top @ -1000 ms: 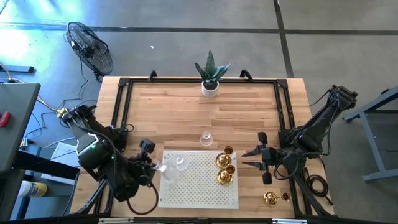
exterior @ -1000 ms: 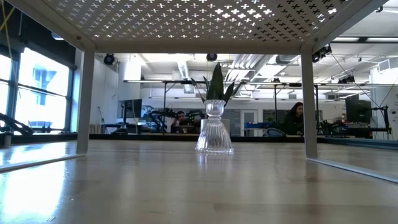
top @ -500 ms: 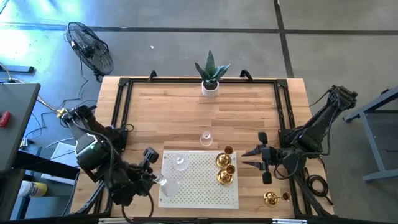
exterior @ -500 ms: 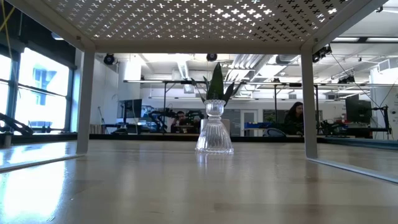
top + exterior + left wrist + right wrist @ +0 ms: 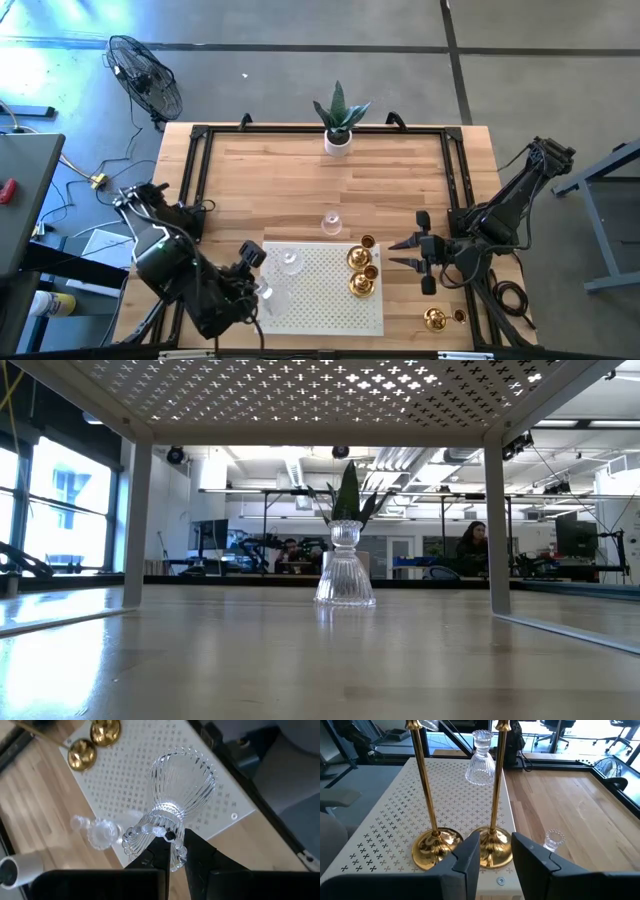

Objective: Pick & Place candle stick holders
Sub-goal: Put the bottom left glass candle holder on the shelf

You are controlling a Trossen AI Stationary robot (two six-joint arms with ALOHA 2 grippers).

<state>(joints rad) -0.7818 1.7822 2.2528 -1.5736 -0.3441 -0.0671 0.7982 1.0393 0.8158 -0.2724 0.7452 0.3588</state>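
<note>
Pale wood-grain worktop; white perforated stand patterned with small crosses; shiny gold brass candle holders; clear ribbed glass holder; white pot with green plant.

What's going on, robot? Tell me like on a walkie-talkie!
Left gripper shut on glass holder over white rack. Right gripper open, waiting beside two brass holders. Nothing in the way.

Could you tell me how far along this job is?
Done: two brass holders and one glass holder stand on the perforated stand. In hand: left gripper grips a second glass holder. Left: a third glass holder and third brass holder on the table; right gripper waits open.
</note>
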